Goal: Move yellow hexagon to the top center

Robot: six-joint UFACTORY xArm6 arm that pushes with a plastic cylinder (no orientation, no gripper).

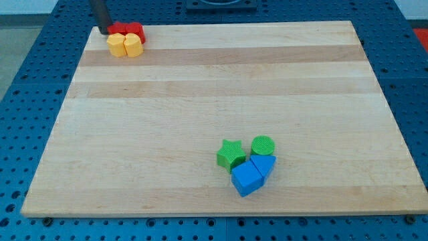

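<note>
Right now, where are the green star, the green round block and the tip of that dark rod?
green star [231,155]: camera view, on its top face.
green round block [263,144]: camera view, on its ridged top.
my tip [104,31]: camera view, the rod's very end.

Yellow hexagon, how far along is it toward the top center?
Done: nothing yet; the yellow hexagon sits at the board's top-left corner, packed with another yellow block and red blocks. In hand: my tip is beside that cluster's left. Left: the whole push rightward.

High, oblique view over whole board [214,100]
</note>
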